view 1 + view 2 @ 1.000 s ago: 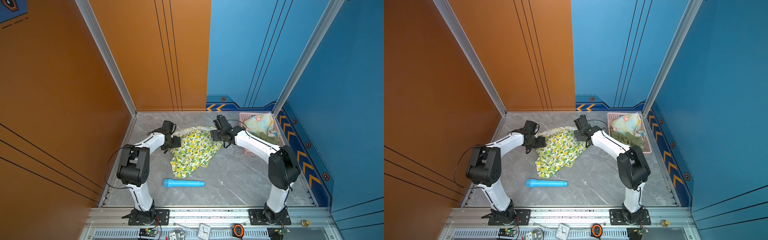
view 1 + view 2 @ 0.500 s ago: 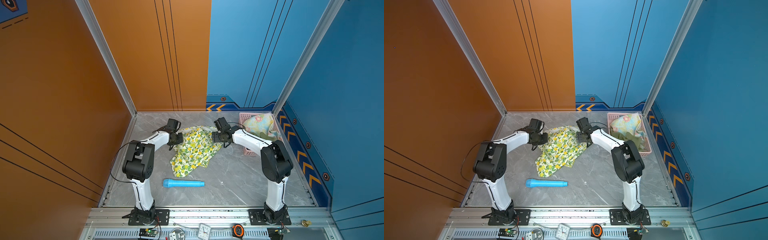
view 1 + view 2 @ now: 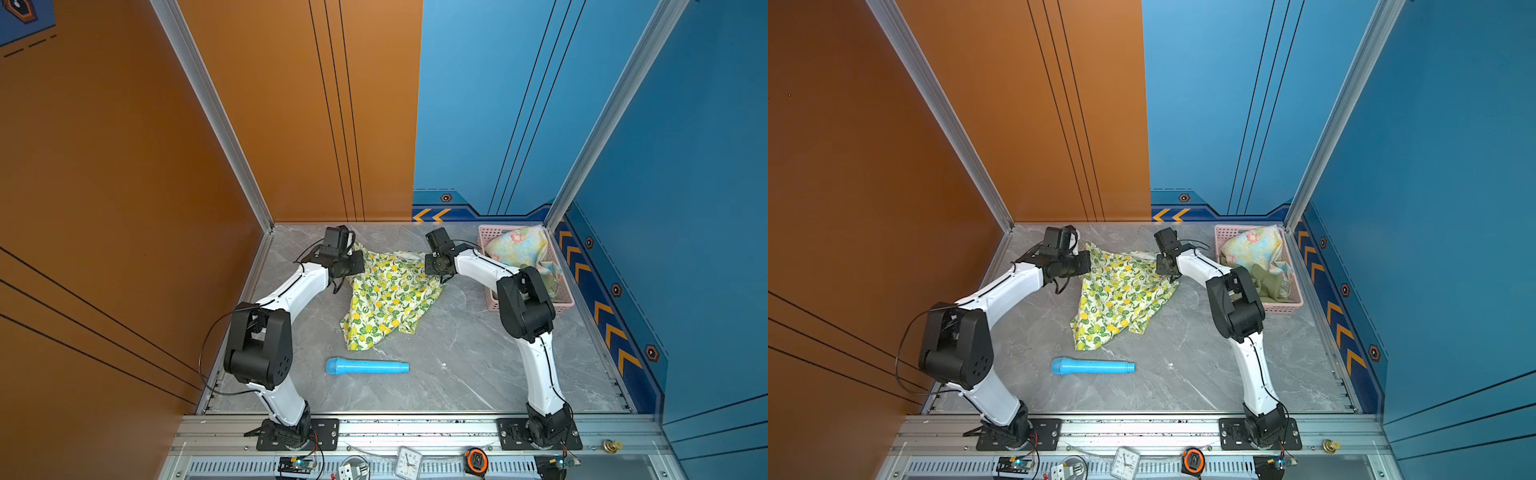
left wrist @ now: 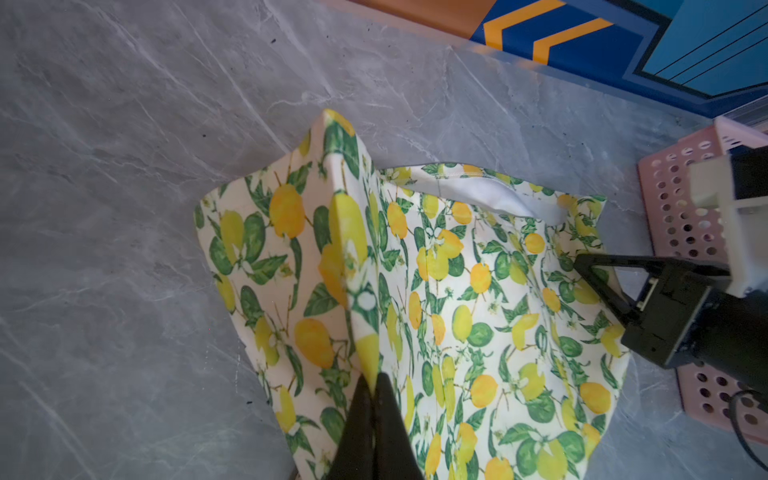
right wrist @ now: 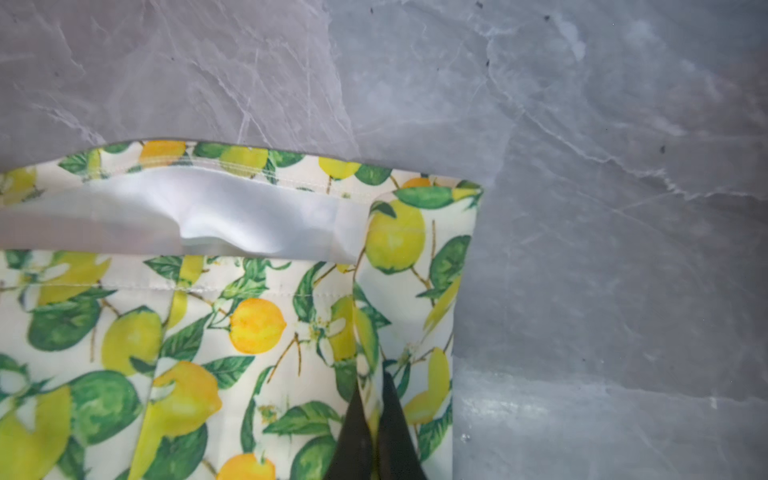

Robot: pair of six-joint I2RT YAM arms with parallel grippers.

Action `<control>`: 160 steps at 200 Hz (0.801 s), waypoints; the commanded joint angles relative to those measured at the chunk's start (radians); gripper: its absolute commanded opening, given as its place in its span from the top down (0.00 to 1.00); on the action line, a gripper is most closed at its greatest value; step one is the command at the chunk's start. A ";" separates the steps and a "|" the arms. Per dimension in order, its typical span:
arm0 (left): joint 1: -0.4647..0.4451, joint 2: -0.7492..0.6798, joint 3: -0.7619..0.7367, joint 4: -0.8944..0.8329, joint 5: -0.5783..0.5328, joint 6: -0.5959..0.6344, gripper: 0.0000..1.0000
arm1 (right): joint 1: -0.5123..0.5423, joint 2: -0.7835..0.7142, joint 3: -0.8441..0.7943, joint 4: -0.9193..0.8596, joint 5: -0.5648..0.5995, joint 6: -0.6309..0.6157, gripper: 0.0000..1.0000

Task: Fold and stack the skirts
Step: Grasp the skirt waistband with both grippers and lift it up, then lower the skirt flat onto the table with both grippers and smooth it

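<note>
White lemon-print skirt (image 3: 386, 299) runs far-to-near, waistband farthest, its far corners pinched by left fingers (image 4: 356, 430) and right fingers (image 5: 353, 438).

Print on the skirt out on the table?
The skirt is white with yellow lemons and green leaves, clearest in the right wrist view.

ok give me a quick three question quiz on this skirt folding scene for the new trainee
1. True or false: the left fingers and right fingers are each shut on the lemon-print skirt.
2. Where do the pastel floral skirt and the olive skirt lie? A) hanging from the right fingers B) in the pink basket C) under the lemon-print skirt
3. Fill in: on the table, apart from the lemon-print skirt, lies a blue ____.
Key: 1 true; 2 B; 3 cylinder
</note>
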 commanded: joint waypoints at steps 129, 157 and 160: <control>0.121 -0.260 0.133 -0.022 0.108 -0.017 1.00 | 0.044 -0.535 0.087 -0.073 0.154 -0.096 1.00; 0.183 -0.017 0.263 -0.011 0.181 -0.050 0.64 | -0.025 -0.282 0.302 -0.119 0.019 -0.031 0.98; 0.187 0.014 0.281 -0.017 0.193 -0.054 0.56 | -0.029 -0.247 0.337 -0.129 0.010 -0.029 0.94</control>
